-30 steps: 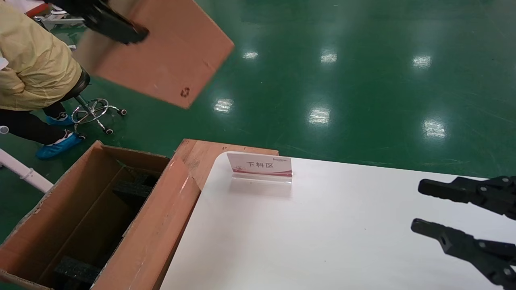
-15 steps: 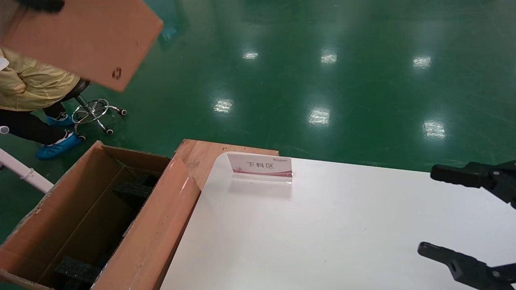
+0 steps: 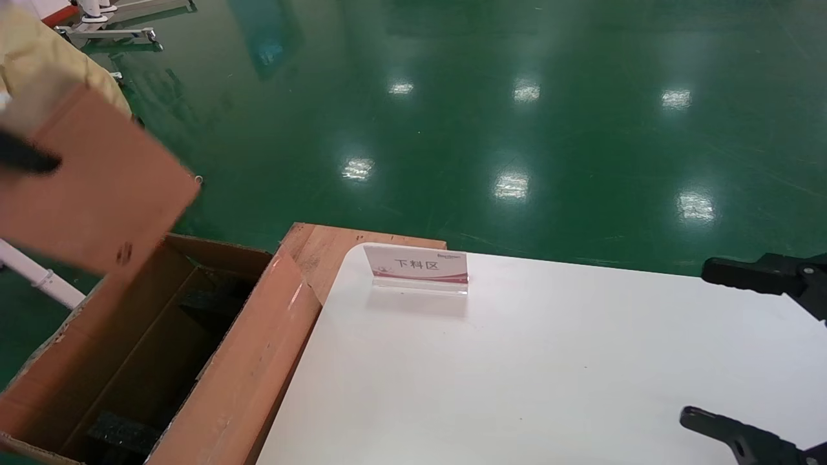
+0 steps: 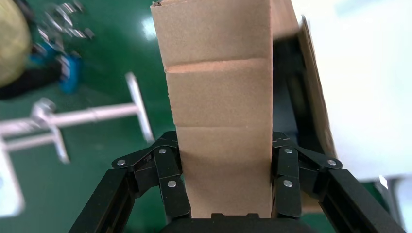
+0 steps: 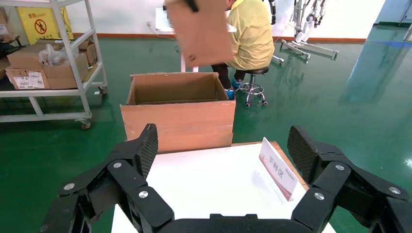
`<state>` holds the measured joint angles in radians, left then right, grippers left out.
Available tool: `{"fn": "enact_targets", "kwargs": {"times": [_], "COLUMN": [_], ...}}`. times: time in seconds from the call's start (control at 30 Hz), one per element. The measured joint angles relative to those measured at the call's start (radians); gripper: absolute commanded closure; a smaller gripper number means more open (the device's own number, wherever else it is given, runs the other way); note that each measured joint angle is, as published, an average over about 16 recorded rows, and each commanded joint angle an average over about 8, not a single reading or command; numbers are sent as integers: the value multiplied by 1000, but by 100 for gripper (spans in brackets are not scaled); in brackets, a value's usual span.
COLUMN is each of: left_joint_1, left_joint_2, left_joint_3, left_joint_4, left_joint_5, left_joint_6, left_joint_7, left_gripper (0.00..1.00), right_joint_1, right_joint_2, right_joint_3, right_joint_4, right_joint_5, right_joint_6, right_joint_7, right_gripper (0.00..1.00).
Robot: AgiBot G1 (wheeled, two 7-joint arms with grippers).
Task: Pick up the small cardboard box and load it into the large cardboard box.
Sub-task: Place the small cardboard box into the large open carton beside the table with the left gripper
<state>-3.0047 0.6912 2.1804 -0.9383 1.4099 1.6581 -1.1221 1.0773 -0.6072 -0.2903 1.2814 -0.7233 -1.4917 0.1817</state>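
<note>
While the right end effector [image 5: 221,155] hovers spread wide over the white desk [image 3: 517,374], the left end effector [image 4: 223,182] clamps the plain orange-brown small cardboard box [image 3: 97,187]. That carton hangs tilted in the air above the far end of the big brown flapped large cardboard box [image 3: 213,387], which stands open on the green floor [image 3: 517,116] beside the desk.

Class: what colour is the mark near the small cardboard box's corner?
Dark reddish, on the small cardboard box; seen only in the head view.
</note>
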Motion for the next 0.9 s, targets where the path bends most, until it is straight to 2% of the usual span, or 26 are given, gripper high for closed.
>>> {"fn": "enact_targets", "kwargs": {"times": [0.2,0.37,0.57,0.9], "left_joint_1": [7,32,78,164], "left_joint_2": [-32,-61,-104,-170], "left_joint_3": [121,178,199,187], "left_joint_4": [7,18,40,59], "left_joint_5": [-56,-78,-88,-110], "left_joint_6": [-9,-31,-65,-115], "left_joint_7": [0,2,11,22], "left_gripper": [100,100,100,100], "right_joint_1": [0,0,0,0], "right_joint_2": [0,0,0,1], "right_joint_3": [0,-1,-1,-2], "right_joint_4": [0,0,0,0], "right_joint_5": [0,0,1,1], "right_joint_6": [0,0,0,1], "right_joint_7": [0,0,-1,-1], "right_gripper": [0,0,0,0]}}
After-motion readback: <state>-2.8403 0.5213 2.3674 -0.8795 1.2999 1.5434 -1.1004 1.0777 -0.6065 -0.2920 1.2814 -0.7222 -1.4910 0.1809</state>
